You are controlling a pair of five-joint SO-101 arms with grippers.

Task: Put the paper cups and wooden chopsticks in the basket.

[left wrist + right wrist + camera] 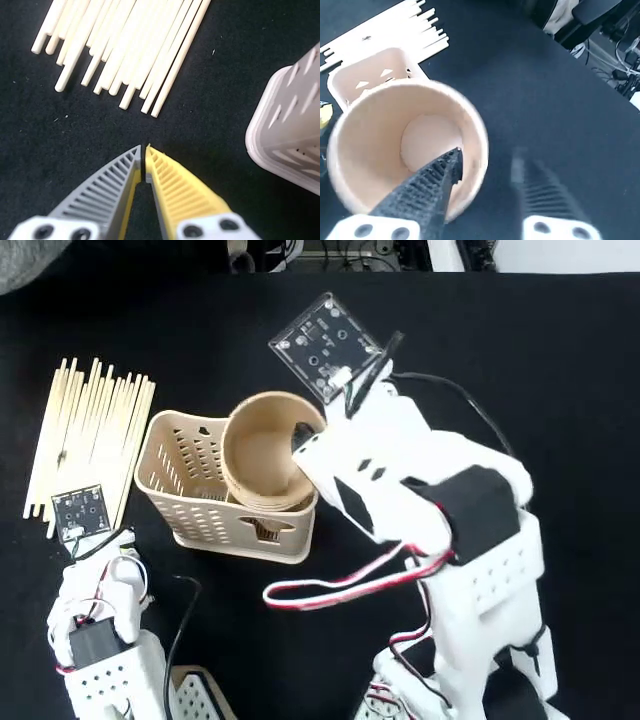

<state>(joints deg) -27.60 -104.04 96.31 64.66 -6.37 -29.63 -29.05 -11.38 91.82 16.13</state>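
Black table (560,360): paper cup (262,455) sits in basket (185,490). Right gripper (487,155) is parted, one finger inside the cup. Left gripper (146,148) is closed and empty, near the wooden chopsticks (125,45).

Matt paper cups (262,450), bare wooden chopsticks (90,430), smooth plastic basket (215,520)
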